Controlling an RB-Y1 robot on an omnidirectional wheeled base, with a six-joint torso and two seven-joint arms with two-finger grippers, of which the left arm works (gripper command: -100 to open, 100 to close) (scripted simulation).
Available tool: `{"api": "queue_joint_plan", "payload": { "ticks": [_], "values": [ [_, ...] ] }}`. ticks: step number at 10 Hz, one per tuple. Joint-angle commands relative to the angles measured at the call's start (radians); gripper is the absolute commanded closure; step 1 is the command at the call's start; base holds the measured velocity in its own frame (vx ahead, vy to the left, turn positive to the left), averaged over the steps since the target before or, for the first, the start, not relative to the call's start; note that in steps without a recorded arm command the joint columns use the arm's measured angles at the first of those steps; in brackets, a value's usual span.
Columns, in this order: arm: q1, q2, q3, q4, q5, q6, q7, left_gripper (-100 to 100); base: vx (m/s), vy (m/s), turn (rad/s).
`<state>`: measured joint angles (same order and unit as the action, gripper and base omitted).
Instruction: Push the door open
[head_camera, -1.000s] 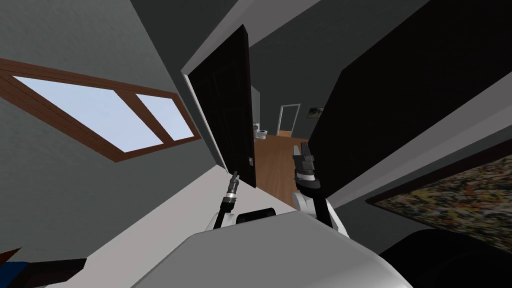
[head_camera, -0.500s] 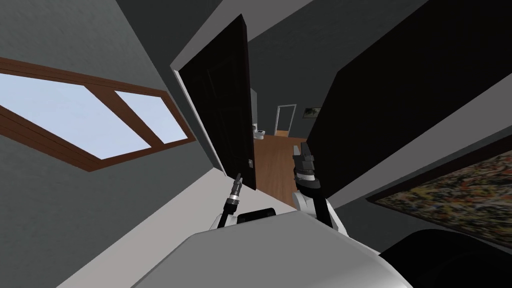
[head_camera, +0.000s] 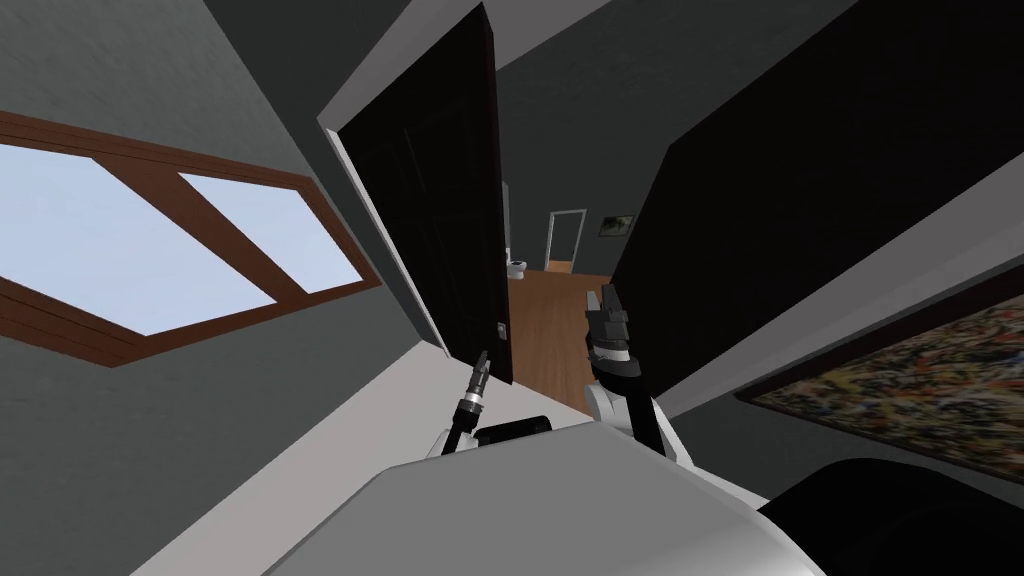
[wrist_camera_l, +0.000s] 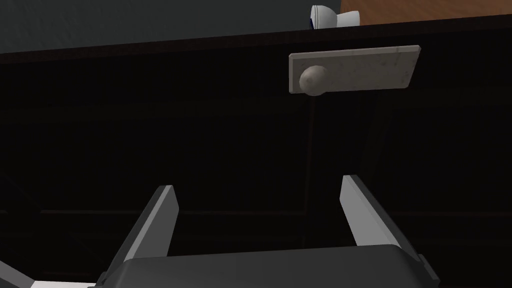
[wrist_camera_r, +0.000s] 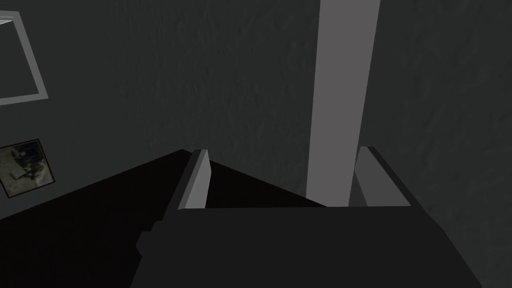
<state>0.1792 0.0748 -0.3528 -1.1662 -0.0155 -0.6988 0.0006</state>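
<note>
Dark door stands ajar, hinged on the robot's left, its free edge just ahead of the chest. A wooden floor shows through the gap.

Change over the last second: the whole head view has swung, with the window sliding outward, so the robot itself has turned or advanced. The door face now looms larger. The left end effector has crept closer to the door's lower free edge.

Left end effector: fingers spread wide, holding nothing, aimed square at the door face. The round knob on its pale plate lies beyond the fingertips. Contact with the panel cannot be confirmed.

Right end effector: fingers apart, empty, raised beside the opening, clear of the door.

Assessment: the push appears under way but incomplete. The gap looks narrow for the body, so further swing is judged necessary.
</note>
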Motion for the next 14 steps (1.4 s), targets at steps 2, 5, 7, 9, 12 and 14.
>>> {"api": "queue_joint_plan", "payload": {
  "ticks": [2,5,7,9,12,14],
  "values": [
    [-0.014,-0.002,-0.018,0.047,-0.003,-0.007,0.008,-100,0.077,0.073,-0.074],
    [-0.035,-0.008,-0.042,0.112,-0.008,-0.017,0.017,-100,0.087,0.063,-0.092],
    [-0.044,-0.011,-0.052,0.140,-0.009,-0.022,0.021,-100,0.086,0.067,-0.065],
    [-0.061,-0.017,-0.071,0.191,-0.013,-0.030,0.028,-100,0.117,0.103,-0.106],
    [-0.061,-0.010,-0.060,0.195,-0.010,-0.039,0.025,-100,0.118,-0.015,-0.026],
    [-0.064,-0.010,-0.055,0.205,-0.009,-0.045,0.024,-100,0.213,-0.082,-0.026]
  ]
}}
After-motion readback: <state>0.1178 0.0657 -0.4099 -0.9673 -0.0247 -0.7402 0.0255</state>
